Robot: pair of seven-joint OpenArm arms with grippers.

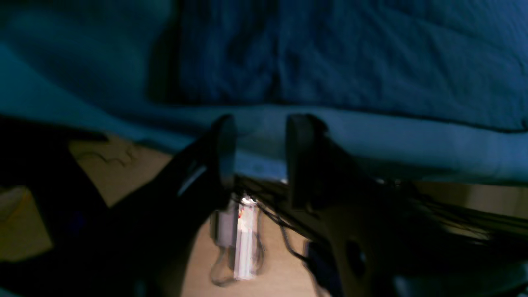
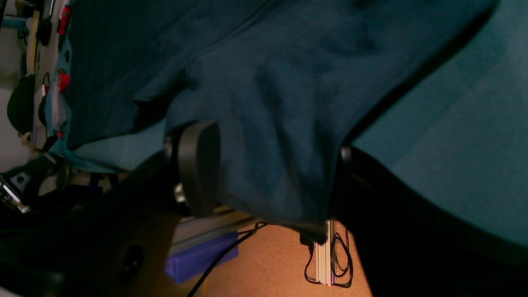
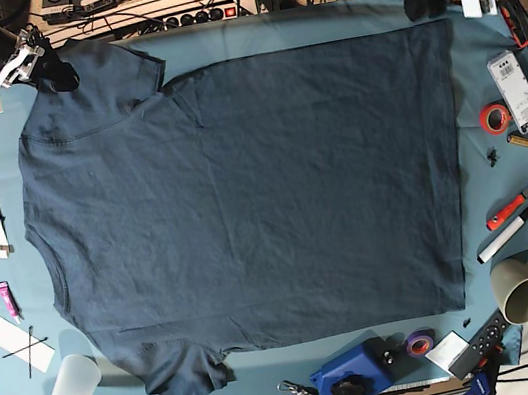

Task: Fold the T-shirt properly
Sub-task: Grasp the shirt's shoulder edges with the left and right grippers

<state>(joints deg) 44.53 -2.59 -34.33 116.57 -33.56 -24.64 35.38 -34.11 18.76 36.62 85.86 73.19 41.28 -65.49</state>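
The T-shirt point(image 3: 244, 201) lies spread flat across the teal-covered worktop point(image 3: 316, 21), collar toward the base view's left. The right end effector point(image 2: 268, 169) stands wide at the far sleeve, its fingers point(image 2: 198, 165) open above the cloth. The left end effector point(image 1: 260, 156) hangs open and empty just off the hem corner
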